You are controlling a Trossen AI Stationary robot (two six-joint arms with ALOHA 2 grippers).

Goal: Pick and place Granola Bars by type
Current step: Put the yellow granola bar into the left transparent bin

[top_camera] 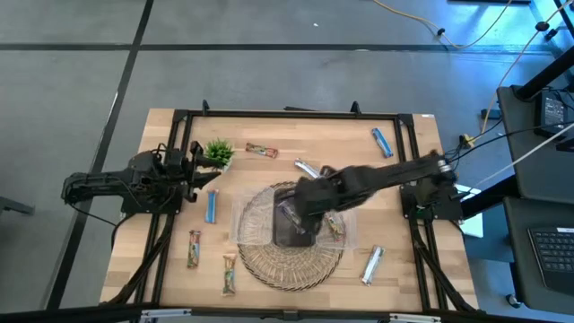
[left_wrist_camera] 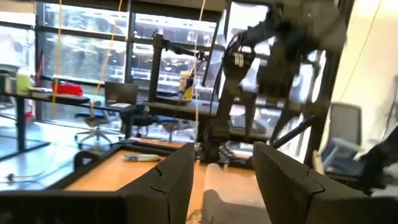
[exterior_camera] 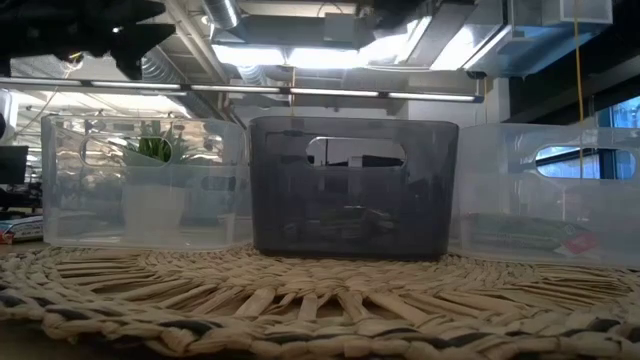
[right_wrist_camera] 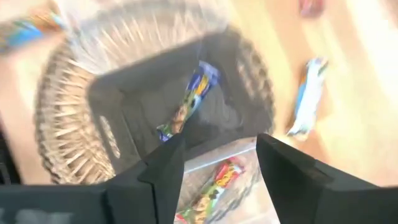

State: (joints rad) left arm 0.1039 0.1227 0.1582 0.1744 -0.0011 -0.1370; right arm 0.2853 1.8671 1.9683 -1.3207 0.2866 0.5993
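My right gripper (top_camera: 300,217) (right_wrist_camera: 221,143) hangs open over the dark bin (top_camera: 291,224) on the woven mat (top_camera: 287,260), nothing between its fingers. A blue-wrapped granola bar (right_wrist_camera: 189,102) lies on the dark bin's floor. A red-wrapped bar (right_wrist_camera: 217,186) lies in the clear bin (top_camera: 339,226) beside it. Loose bars lie flat on the table: blue (top_camera: 211,206) (top_camera: 383,142), red-brown (top_camera: 261,151), silver (top_camera: 308,168) (top_camera: 372,265), tan (top_camera: 194,248) (top_camera: 230,274). My left gripper (top_camera: 202,175) (left_wrist_camera: 224,155) waits open at the table's left, pointing level across it.
A small green potted plant (top_camera: 218,152) stands at the far left, close to my left gripper. A second clear bin (exterior_camera: 140,180) stands on the mat on the dark bin's other side. A black frame (top_camera: 287,115) runs around the table's edges.
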